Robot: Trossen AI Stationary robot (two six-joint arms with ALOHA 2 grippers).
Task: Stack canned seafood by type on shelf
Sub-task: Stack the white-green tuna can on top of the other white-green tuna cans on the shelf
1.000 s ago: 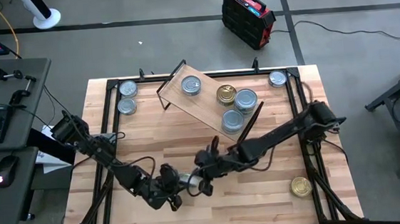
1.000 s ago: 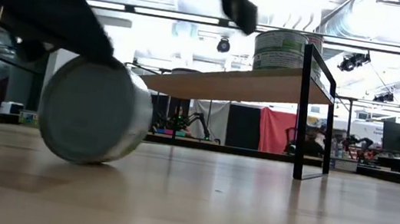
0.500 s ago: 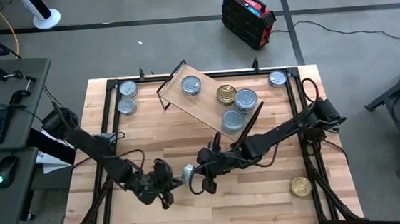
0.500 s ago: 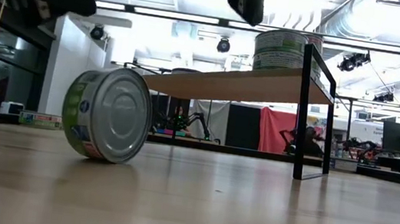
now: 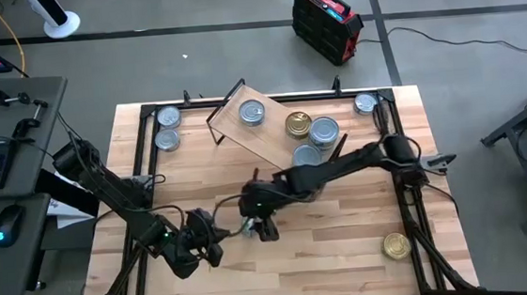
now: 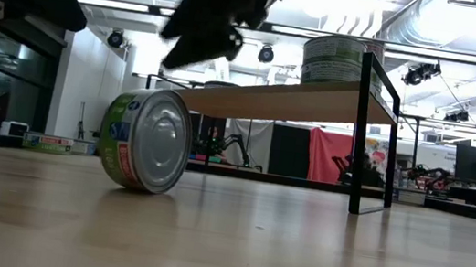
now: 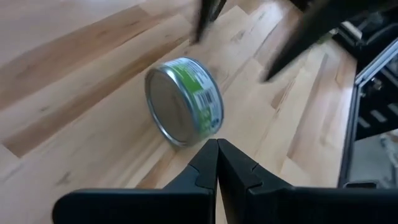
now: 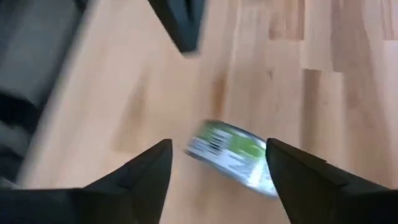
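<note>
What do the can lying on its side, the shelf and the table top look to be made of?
Can on its side: seemingly metal, with a shiny ribbed silver end and a glossy green printed label, probably paper or film.
Shelf: a light wood board with visible grain and a matte finish, on thin black legs that are probably metal.
Table top: jointed pale wood planks with a smooth, slightly satin finish.

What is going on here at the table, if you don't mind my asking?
Two robot arms are sorting canned seafood onto a small wooden shelf. One green-labelled tin lies on its edge on the table, held by neither arm. The right gripper hovers over it with fingers open; the left gripper sits shut just beside it. Several tins already rest on the shelf, and others stand at the table's corners.
</note>
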